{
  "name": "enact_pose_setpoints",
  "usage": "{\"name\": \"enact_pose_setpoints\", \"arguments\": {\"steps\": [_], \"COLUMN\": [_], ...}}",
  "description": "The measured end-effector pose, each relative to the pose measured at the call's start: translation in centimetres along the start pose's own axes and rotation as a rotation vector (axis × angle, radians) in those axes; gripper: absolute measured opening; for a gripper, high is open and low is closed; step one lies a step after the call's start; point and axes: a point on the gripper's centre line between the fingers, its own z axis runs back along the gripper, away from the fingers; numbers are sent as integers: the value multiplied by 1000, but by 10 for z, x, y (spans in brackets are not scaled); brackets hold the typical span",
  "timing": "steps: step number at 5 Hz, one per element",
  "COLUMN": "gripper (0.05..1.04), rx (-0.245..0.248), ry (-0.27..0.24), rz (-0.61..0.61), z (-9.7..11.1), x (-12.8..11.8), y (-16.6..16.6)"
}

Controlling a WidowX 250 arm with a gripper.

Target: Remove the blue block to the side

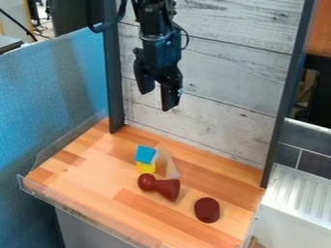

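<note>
Work looks undone: the blue block (145, 154) sits on the yellow one (146, 168); the claw (158, 95) hangs above, spread and empty. Grasping and setting aside remain.

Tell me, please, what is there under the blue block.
Under the blue block is a yellow block, with its front side visible. The blue one covers its top, so what that surface looks like cannot be seen.
</note>
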Motion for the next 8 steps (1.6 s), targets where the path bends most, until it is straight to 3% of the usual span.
{"name": "enact_pose_setpoints", "arguments": {"steps": [1,3,5,6,7,8], "gripper": [1001,1001,1001,1001,1001,1001], "rx": [-24,33,28,4,-27,-28], "ry": [34,92,145,114,115,100], "rz": [3,27,116,182,218,241], "z": [-14,-54,-93,-98,-107,-105], "x": [-5,-14,-31,-32,-35,-32], "y": [-3,6,15,18,15,20]}}
